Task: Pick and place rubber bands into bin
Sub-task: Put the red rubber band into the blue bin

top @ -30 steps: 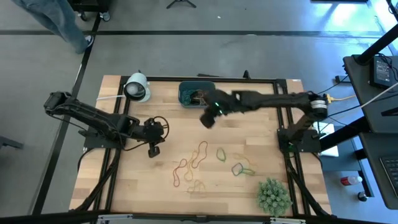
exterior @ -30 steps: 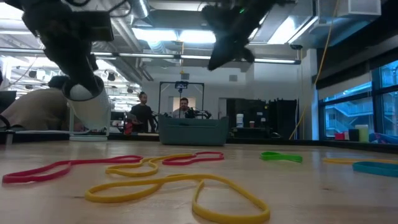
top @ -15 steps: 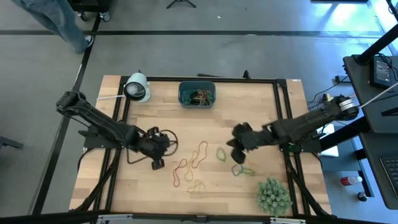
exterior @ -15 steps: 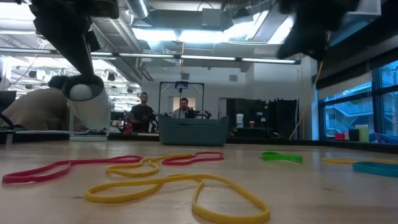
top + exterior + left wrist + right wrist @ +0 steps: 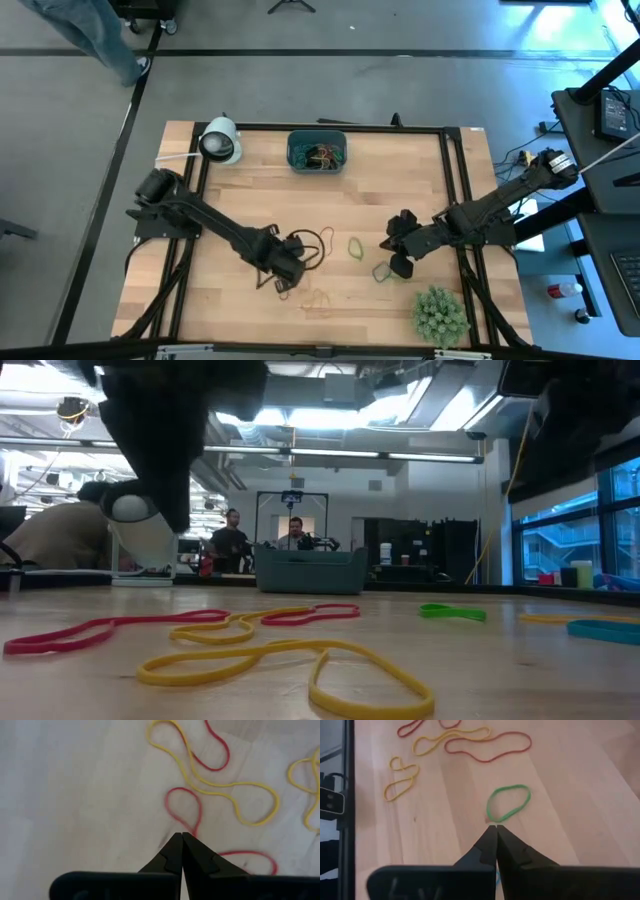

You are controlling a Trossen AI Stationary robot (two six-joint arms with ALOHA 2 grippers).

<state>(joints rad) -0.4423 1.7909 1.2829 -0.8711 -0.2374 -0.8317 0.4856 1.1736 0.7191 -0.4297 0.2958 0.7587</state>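
Only high view shows inside bin (image 5: 316, 152); low hides contents.

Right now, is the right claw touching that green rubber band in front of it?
Cannot tell. In the right wrist view the shut right claw tip sits right at the green rubber band's edge; neither contact nor gap shows plainly.

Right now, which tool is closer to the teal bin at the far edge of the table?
Left, though only slightly. The left tool is in front of the bin, a bit to its left; the right tool is off to its right, over the bands.
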